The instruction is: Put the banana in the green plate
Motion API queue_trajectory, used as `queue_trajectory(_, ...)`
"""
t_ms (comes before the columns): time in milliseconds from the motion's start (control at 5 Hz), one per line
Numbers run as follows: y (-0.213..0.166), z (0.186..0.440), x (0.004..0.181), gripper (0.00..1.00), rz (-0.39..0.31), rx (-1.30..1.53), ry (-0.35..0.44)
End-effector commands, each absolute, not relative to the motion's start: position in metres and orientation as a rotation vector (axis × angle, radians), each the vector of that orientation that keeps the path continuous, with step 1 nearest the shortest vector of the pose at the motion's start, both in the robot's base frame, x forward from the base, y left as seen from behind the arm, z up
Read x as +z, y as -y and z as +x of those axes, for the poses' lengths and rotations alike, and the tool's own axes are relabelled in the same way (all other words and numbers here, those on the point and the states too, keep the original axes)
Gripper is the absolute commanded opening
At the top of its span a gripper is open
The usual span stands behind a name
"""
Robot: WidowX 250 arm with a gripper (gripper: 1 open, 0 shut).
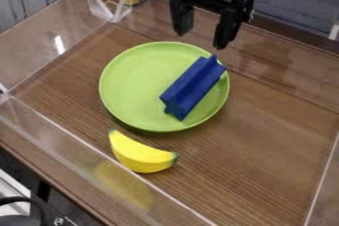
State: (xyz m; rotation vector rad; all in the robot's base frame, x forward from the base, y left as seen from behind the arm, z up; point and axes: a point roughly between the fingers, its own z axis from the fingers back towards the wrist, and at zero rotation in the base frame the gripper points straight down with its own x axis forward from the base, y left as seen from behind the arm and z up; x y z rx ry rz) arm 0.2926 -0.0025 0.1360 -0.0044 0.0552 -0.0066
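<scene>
1. Currently the pincer (208, 24) hangs at the far side of the scene, pointing straight down, its dark fingers (228, 32) spread wide with nothing between them.

2. It stands above the far right rim of the green plate (133, 76), just beyond the upper end of the dark-blue block (195, 86) that lies in the plate.

3. Meanwhile the banana (141, 153) lies on the wooden desk (272, 151), outside the plate, just off its near rim and apart from it by a thin strip of wood.

4. From the pincer, the banana lies toward the near edge and somewhat left, with the whole plate and the block between the two.

5. Its long axis runs from far left to near right, close to left-right in the scene; the curve bows toward the near side, with both tips turned up toward the plate.

6. Judged from this, the arm must cross over the plate to the near side, and the fingers would best close across the banana's short width, roughly near-to-far.

7. One risk is the block, which already fills much of the plate's right half; the left half looks the freer spot for the drop.
</scene>
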Motion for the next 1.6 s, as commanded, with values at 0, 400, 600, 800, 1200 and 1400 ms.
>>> queue_trajectory(0,0.0,0.283,0.134,1.0,-0.007,-0.125,-0.064)
queue_trajectory(400,-0.004,0.235,0.123,1.0,0.001,-0.466,-0.013)
queue_trajectory(600,-0.008,0.219,0.115,1.0,0.014,-0.623,0.009)
queue_trajectory(800,-0.012,0.203,0.109,1.0,0.024,-0.729,0.021)
queue_trajectory(1200,-0.023,0.187,0.091,1.0,0.034,-0.797,0.032)
queue_trajectory(1400,-0.027,0.184,0.083,1.0,0.031,-0.767,0.04)
